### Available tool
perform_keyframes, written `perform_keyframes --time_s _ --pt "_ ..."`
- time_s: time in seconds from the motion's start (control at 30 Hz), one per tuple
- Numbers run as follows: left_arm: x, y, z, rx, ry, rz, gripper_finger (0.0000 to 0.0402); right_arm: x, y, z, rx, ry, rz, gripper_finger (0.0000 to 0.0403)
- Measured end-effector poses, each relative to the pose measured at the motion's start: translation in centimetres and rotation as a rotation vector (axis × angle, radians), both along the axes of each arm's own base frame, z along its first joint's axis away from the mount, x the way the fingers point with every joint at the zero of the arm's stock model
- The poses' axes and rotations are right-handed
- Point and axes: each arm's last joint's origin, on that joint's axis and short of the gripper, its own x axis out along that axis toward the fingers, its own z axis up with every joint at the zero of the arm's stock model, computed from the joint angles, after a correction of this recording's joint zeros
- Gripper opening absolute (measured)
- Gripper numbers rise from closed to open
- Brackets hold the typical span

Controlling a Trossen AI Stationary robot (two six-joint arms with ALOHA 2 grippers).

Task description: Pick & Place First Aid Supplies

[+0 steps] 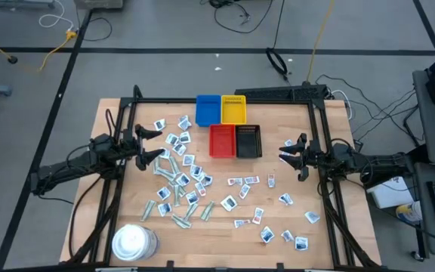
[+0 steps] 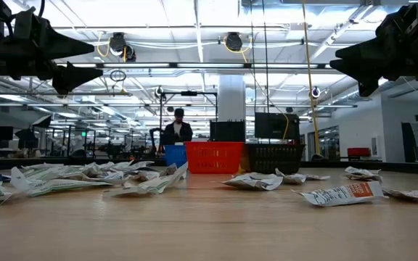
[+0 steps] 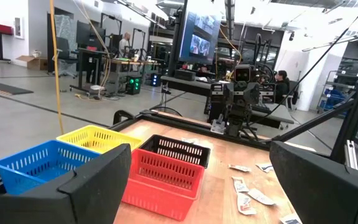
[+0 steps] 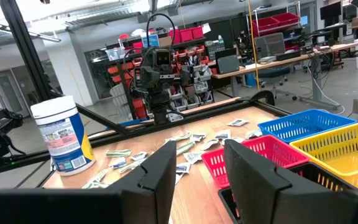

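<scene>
Many small wrapped packets lie flat on the wooden table: a dense heap of white squares and grey-green strips (image 1: 178, 175) on the left half, a looser scatter (image 1: 266, 208) on the right half and toward the near edge. My left gripper (image 1: 154, 143) hangs open above the table's left side, just beside the heap, touching nothing. My right gripper (image 1: 291, 157) hangs open above the right side, clear of the packets. In the low view both grippers (image 2: 67, 61) (image 2: 350, 61) are high above the table top.
Four small trays stand at the table's far middle: blue (image 1: 208, 110), yellow (image 1: 233, 109), red (image 1: 222, 140), black (image 1: 248, 140). A round white tub (image 1: 134, 242) stands at the near left corner. A dark frame (image 1: 225, 100) borders the table. People show far off in the room.
</scene>
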Motion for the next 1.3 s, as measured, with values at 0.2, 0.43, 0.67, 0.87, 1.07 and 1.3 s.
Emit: perform_keyframes --time_s 0.2,0.43,0.67,0.87,1.07,1.3 --pt "0.0 0.0 0.0 0.0 0.0 0.0 0.039 0.0 0.0 0.0 -0.003 0.0 -0.002 0.013" --pt "0.0 0.0 0.0 0.0 0.0 0.0 0.039 0.0 0.0 0.0 -0.003 0.001 -0.003 0.013" --pt "0.0 0.0 0.0 0.0 0.0 0.0 0.039 -0.1 -0.6 -0.1 0.016 0.014 -0.21 0.013" --pt "0.0 0.0 0.0 0.0 0.0 0.0 0.039 -0.3 -0.9 0.8 0.008 0.141 -0.338 0.013" --pt "0.0 0.0 0.0 0.0 0.0 0.0 0.039 0.1 -0.9 4.8 0.058 0.252 -0.352 0.013" --pt "0.0 0.0 0.0 0.0 0.0 0.0 0.039 1.5 -0.9 9.1 0.184 0.478 -0.368 0.013"
